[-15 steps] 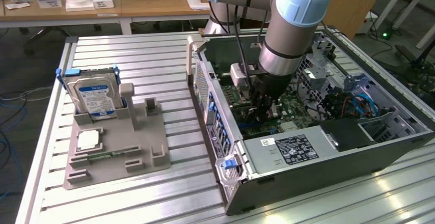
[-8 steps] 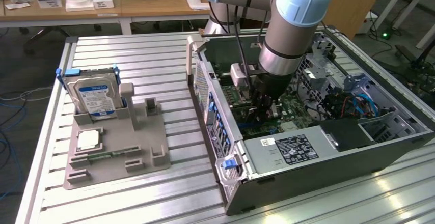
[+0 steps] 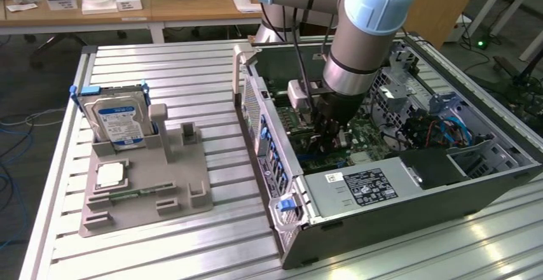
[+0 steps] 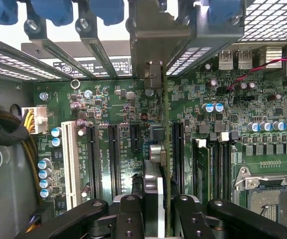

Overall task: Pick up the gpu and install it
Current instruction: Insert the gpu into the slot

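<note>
At the exterior view's left, a grey plastic parts holder is lying on the ribbed aluminium surface. A silver hard drive with a blue-white label is standing upright in the holder's rear slot, and a small square silver chip is resting flat nearer the front edge. Toward the frame's centre and right, an open dark grey computer case is sitting with its green motherboard exposed. The arm's black end effector is reaching down into the case, its fingers closing narrowly on the gpu, a thin dark circuit card seen edge-on. The card is standing upright just over the motherboard, between the long black expansion slots, its metal bracket end pointing toward the case's slotted rear wall.
</note>
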Action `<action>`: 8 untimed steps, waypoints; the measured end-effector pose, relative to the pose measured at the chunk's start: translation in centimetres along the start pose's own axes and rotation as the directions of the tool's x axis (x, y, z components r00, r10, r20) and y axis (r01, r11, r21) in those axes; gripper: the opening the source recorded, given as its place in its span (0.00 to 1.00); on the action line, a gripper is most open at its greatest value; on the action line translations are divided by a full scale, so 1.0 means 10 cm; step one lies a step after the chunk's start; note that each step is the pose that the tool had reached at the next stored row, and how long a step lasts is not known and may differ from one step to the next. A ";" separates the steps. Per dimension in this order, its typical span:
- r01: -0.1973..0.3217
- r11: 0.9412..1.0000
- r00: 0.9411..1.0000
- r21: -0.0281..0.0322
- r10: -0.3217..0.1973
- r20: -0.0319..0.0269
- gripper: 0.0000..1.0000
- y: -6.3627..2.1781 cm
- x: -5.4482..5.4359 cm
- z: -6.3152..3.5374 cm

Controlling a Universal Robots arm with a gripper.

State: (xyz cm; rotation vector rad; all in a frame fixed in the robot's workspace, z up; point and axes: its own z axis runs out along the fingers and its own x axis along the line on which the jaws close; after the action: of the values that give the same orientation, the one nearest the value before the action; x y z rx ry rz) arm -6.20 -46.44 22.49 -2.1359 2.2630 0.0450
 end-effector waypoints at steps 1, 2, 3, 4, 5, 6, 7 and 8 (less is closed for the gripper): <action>0.000 1.000 1.000 0.000 0.000 0.000 0.28 0.000 0.00 0.002; 0.000 1.000 1.000 0.000 0.000 0.000 0.28 0.000 0.00 0.005; 0.000 1.000 1.000 0.000 0.000 0.000 0.28 0.001 0.00 0.007; 0.000 1.000 1.000 0.000 0.000 0.000 0.28 0.003 0.00 0.010; 0.000 1.000 1.000 -0.001 0.000 0.000 0.28 0.004 0.00 0.011; 0.000 1.000 1.000 0.000 0.000 0.000 0.28 0.005 0.00 0.011; 0.000 1.000 1.000 0.000 0.000 0.000 0.28 0.006 0.00 0.012; 0.000 1.000 1.000 0.000 0.000 0.000 0.28 0.006 0.00 0.012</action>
State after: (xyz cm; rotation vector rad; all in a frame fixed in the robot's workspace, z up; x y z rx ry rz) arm -6.26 -46.44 22.37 -2.1361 2.2631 0.0455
